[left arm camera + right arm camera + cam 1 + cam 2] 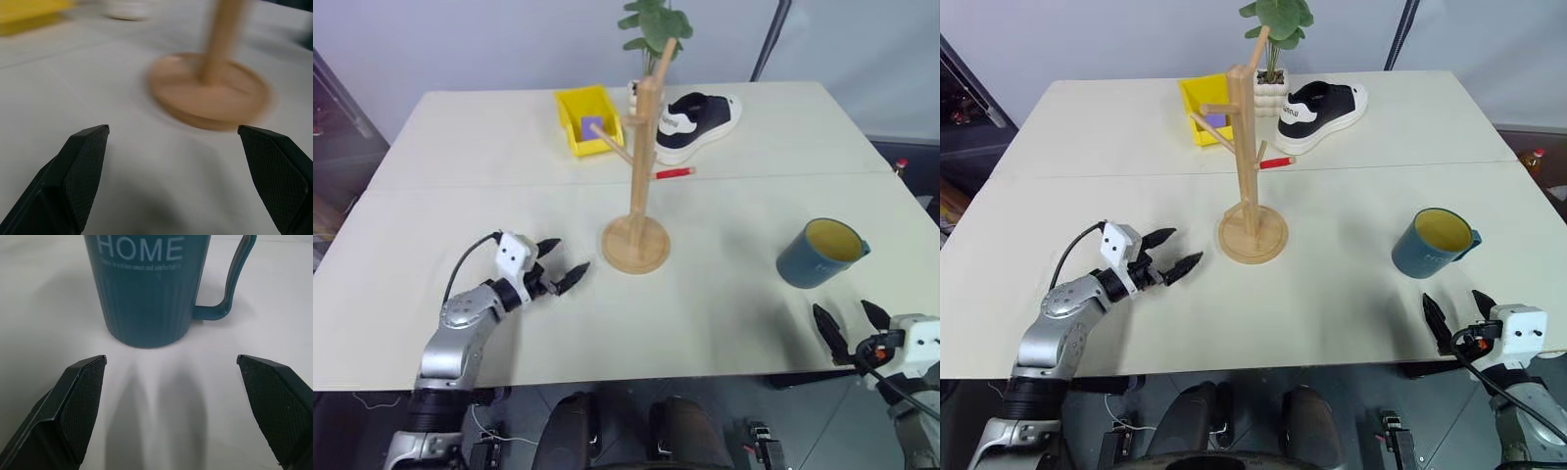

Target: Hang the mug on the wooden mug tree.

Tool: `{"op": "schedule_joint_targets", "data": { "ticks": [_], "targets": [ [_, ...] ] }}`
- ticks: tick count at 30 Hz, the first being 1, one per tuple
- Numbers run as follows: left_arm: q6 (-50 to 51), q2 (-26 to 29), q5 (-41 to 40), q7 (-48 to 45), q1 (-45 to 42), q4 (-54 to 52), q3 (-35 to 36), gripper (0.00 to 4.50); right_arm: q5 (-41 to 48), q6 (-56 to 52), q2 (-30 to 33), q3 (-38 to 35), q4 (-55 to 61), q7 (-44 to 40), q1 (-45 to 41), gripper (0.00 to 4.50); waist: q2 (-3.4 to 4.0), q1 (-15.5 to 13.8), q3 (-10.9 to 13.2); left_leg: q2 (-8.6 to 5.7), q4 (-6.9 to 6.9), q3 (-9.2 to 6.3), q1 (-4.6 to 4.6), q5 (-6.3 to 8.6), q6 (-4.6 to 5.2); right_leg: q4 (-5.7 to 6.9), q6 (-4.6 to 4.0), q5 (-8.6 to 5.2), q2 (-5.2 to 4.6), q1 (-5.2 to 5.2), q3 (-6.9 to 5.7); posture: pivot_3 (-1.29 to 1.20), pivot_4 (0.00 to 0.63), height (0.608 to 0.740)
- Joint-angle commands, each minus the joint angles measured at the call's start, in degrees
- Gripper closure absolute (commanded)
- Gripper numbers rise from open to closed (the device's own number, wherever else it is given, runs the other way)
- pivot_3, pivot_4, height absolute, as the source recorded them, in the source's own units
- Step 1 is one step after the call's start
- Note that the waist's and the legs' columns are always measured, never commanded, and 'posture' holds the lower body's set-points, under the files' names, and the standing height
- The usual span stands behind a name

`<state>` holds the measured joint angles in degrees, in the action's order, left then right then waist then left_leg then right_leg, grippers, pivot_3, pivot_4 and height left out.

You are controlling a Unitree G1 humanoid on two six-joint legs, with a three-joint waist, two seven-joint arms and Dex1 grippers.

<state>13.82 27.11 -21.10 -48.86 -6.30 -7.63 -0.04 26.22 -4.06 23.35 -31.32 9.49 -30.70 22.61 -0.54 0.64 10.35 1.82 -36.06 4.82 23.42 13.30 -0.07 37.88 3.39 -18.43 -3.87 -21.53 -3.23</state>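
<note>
Standing ungrasped at right of frame on the worktop (724, 313), the mug (819, 253) is faced by the right gripper (849, 325), fingers spread; the left gripper (562, 262) is likewise open near the wooden mug tree (638, 186); grasping and hanging remain.

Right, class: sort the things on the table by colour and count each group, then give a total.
Yellow: 1, bin
Teal: 1, mug
Wood: 1, mug tree
Black and white: 1, shoe
Green: 1, plant
Total: 5

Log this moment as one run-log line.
mug: upright on table, unheld | right gripper: open, near mug | left gripper: open, near mug tree
</note>
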Motion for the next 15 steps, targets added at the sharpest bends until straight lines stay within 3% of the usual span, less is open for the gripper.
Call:
{"op": "schedule_joint_targets", "data": {
  "ticks": [1, 6, 15],
  "targets": [
    [3.02, 2.81, -4.44, -6.63, 1.12, -7.7, -2.69, 0.0, 0.71, 2.69, 0.69, -3.25, -1.77, -0.03, -0.53, 0.06, 0.05, -0.07, -0.02, 0.0, 0.0, 0.0, 0.0, 0.0, 0.0, -0.02, -0.01, 0.0, -0.02, 0.0, 0.0, 0.0, 0.15, 0.74],
    [6.59, 5.91, -6.51, -9.65, 0.95, -11.99, -4.45, 0.0, 0.64, 4.54, 2.19, -5.12, -6.14, -0.22, -2.9, 0.06, 0.25, 0.07, -0.14, 0.0, -0.01, -0.01, -0.01, 0.0, 0.0, -0.02, -0.2, -0.11, -0.04, 0.01, 0.0, 0.0, 0.15, 0.74],
    [5.44, 4.4, -4.76, -8.89, -0.34, -11.75, -7.03, 0.0, -2.66, 8.23, 8.25, -4.35, -19.25, -0.68, -12.7, 0.06, 0.29, 0.03, -0.16, -0.02, -0.04, 0.03, -0.03, -0.01, 0.03, -0.02, -0.01, 0.0, 0.02, 0.03, 0.0, 0.0, 0.15, 0.74]
  ]
}}
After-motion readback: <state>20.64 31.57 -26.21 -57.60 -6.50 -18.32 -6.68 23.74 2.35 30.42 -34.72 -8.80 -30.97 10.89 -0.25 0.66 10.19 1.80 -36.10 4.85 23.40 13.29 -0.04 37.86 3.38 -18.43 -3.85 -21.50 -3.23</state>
